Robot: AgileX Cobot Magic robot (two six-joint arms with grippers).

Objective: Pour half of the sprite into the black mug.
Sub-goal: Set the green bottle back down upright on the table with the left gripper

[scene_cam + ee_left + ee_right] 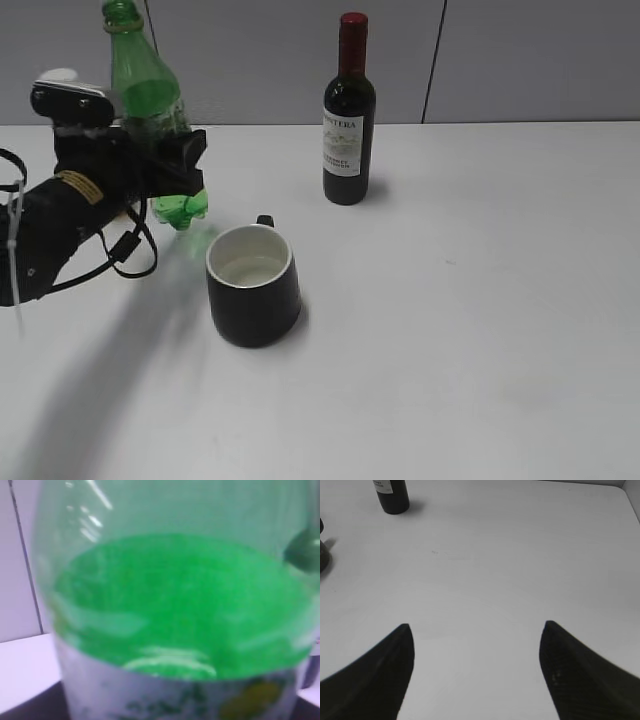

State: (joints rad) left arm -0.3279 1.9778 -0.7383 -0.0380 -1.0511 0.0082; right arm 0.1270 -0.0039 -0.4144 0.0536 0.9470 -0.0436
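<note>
Status: my left gripper [172, 170] is clamped around the mid-body of the sprite bottle [150, 95], which is lifted clear of the table [480, 300] and roughly upright, leaning slightly, with its open neck at the top. It hangs just left of and behind the black mug [254, 285], no longer over the rim.

The mug stands upright on the table with its handle pointing away toward the back. Its white inside looks mostly empty; I think I see a faint ring near the bottom, but I can't tell whether that is liquid or shading. I judge the pour as already done. What's left: set the bottle down and let it go.

My right gripper [475, 670] is spread wide, holding nothing, parked over bare table well away from the mug.

View differences:
- Exterior: the only one showing bottle and mug together, plus the wine bottle [349, 115] standing well behind and right of the mug. The right arm isn't in it.
- Left wrist: filled by the sprite bottle [175, 605], green wall with the label edge at the bottom. Blurred, my fingers show as dark shapes in the bottom corners, the mug is out of frame.
- Right wrist: shows my open jaws, the wine bottle's base [391, 495] top left and a sliver of the mug [323, 555] at the left edge.
</note>
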